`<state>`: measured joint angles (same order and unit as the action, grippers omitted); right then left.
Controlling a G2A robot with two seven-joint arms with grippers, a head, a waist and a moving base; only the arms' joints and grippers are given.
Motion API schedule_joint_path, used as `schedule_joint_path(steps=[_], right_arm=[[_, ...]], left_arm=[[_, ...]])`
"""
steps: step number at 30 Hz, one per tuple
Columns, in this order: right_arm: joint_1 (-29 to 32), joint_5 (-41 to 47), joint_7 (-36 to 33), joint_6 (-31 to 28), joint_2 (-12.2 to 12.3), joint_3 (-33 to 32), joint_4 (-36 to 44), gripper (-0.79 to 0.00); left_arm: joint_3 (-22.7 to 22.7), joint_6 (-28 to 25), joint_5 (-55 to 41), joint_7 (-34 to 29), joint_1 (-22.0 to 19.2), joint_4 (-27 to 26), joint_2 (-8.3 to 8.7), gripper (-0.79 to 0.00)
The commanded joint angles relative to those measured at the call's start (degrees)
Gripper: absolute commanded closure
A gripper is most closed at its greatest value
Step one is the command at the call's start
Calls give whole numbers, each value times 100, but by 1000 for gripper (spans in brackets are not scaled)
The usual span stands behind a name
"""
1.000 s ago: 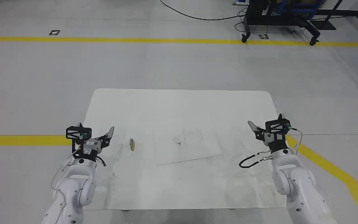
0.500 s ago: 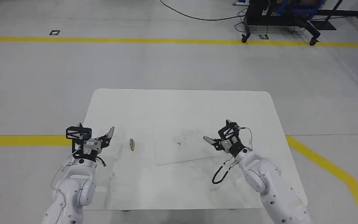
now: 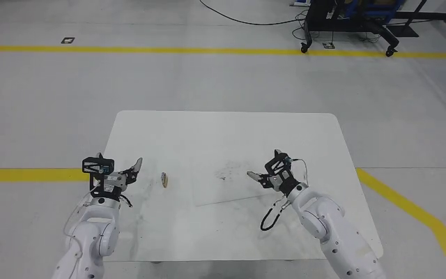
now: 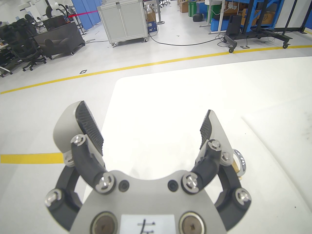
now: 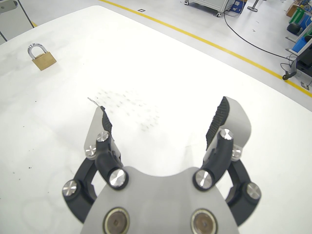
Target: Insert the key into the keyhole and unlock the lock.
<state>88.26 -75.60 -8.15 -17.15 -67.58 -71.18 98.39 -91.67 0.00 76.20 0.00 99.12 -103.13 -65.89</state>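
A small brass padlock (image 3: 164,180) with a silver shackle lies on the white table (image 3: 209,132), left of centre. It shows clearly in the right wrist view (image 5: 43,58). In the left wrist view it peeks out behind one finger (image 4: 240,161). My left gripper (image 3: 129,171) (image 4: 146,109) is open and empty at the table's left edge, a short way from the padlock. My right gripper (image 3: 265,166) (image 5: 163,105) is open and empty over the table's middle. A thin silvery piece, apparently the key (image 5: 93,101), lies flat just beyond one of its fingertips.
A thin white sheet (image 3: 244,188) with faint smudges covers the table's middle. A black cable (image 3: 270,216) loops off the right arm. The table ends close beside the left gripper. Grey floor with yellow lines lies all around.
The right arm swung from the table's right edge in to the middle and edged a little further left. The left arm and padlock have not moved.
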Motion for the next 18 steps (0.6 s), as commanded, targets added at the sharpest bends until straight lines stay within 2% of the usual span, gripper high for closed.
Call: schedule_joint_path(steps=[1,4,6,10,18], right_arm=[[-117,57,40,-519,1,129,-96,-785],[-507,-182,88,-1560,15,411,-343,-785],[-778,-441,32,-1962,13,596,-537,-785],[-1240,-582,-125,-2353,-28,917,-884,-785],[-2014,-463,-420,-2482,-150,1336,-1637,-785]], left_arm=[[0,0,0,0,0,0,0,-785],[0,0,0,0,0,0,0,-785],[0,0,0,0,0,0,0,-785],[0,0,0,0,0,0,0,-785],[0,0,0,0,0,0,0,-785]])
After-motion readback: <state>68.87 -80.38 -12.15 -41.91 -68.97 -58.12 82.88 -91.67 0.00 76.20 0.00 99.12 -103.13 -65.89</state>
